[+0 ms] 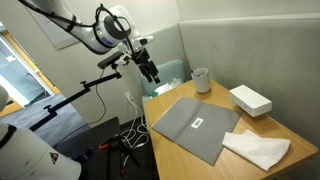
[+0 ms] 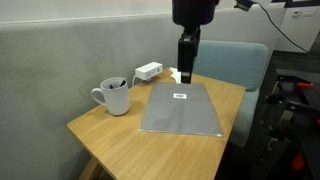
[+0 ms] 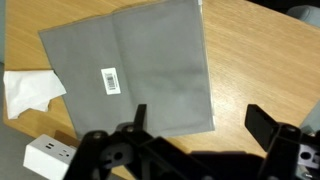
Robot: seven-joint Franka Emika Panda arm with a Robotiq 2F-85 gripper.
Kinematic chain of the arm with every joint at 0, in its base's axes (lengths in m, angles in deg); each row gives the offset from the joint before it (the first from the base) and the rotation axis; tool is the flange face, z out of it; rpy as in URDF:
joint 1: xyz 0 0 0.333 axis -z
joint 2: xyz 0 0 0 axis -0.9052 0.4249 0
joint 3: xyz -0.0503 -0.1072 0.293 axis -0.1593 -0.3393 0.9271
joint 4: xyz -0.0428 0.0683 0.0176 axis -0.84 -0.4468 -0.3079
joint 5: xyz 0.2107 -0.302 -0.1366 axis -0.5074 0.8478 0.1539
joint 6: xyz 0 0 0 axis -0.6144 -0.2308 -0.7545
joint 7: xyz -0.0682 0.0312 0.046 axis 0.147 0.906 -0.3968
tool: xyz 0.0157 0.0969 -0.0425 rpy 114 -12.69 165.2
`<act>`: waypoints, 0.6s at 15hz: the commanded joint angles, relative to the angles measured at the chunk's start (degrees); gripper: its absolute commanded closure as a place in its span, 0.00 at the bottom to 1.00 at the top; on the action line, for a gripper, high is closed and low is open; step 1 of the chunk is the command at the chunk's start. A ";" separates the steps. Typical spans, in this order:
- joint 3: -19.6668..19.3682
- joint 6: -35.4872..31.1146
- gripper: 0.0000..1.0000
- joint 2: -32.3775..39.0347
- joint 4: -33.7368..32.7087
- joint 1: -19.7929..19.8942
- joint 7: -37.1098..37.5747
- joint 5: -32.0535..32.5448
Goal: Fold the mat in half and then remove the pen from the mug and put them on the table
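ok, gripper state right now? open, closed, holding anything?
Gripper: open, fingers wide apart, holding nothing, up in the air over the grey mat.

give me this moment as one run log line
hand open, empty, over mat edge | mat flat, unfolded | pen in mug | fold not started

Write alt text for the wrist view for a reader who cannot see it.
A grey mat lies flat and unfolded on a wooden table, a white barcode label on it. The open, empty gripper hangs above one edge. A crumpled white cloth and a white power strip sit beside the mat.
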 commanded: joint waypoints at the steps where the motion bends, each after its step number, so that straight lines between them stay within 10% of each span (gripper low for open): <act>1: -2.53 -0.08 0.00 1.61 -0.68 -2.99 -0.24 0.50; 9: -4.81 -1.52 0.00 10.09 -5.35 -6.54 0.62 2.97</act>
